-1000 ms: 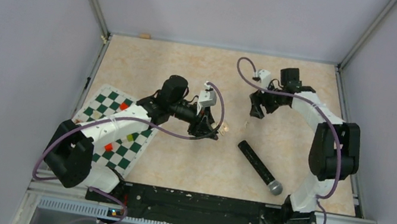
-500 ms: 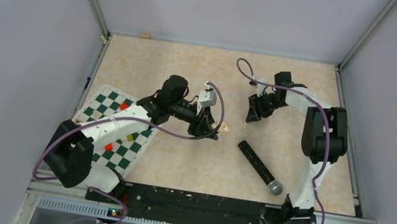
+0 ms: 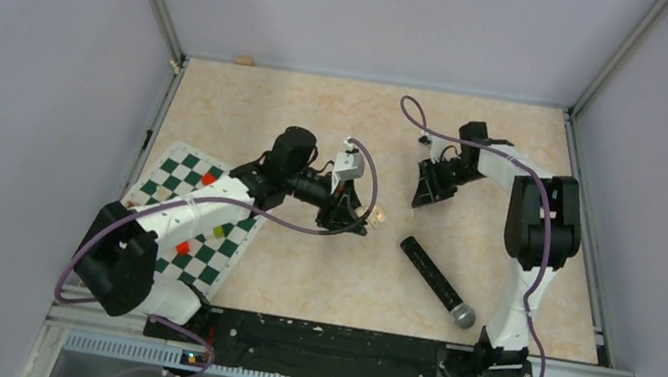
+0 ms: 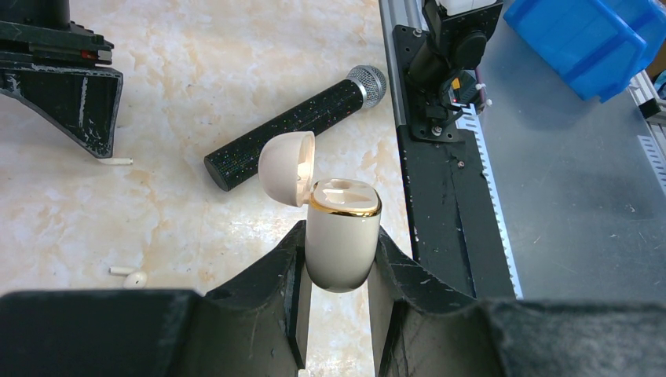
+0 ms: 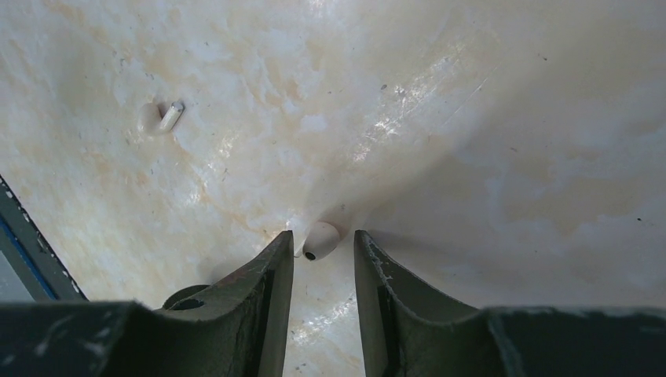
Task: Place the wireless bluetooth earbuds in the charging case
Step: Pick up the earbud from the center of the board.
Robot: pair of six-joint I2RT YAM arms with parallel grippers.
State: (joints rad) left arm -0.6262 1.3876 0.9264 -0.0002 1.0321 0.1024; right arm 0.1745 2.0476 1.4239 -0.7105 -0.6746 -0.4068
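Observation:
My left gripper (image 4: 339, 255) is shut on the cream charging case (image 4: 342, 236), held upright with its lid (image 4: 284, 166) flipped open; from above the gripper (image 3: 358, 219) hangs over the table's middle. My right gripper (image 5: 322, 243) is down at the table, its jaws narrow but still open. A whitish earbud (image 5: 320, 239) lies between its fingertips, next to the left finger, with a gap to the right one. A second earbud (image 5: 169, 116) lies loose further off. In the left wrist view one earbud (image 4: 132, 277) lies near the case and another (image 4: 118, 162) beside the right gripper's fingertip (image 4: 100, 141).
A black microphone (image 3: 436, 283) lies diagonally between the arms. A green-and-white checkerboard (image 3: 172, 178) with coloured blocks sits under the left arm. A blue bin (image 4: 589, 39) stands beyond the black rail (image 4: 440, 196) at the table's near edge.
The right arm has folded in and come down to the table, and its jaws have narrowed round the earbud. The left arm and case have stayed still.

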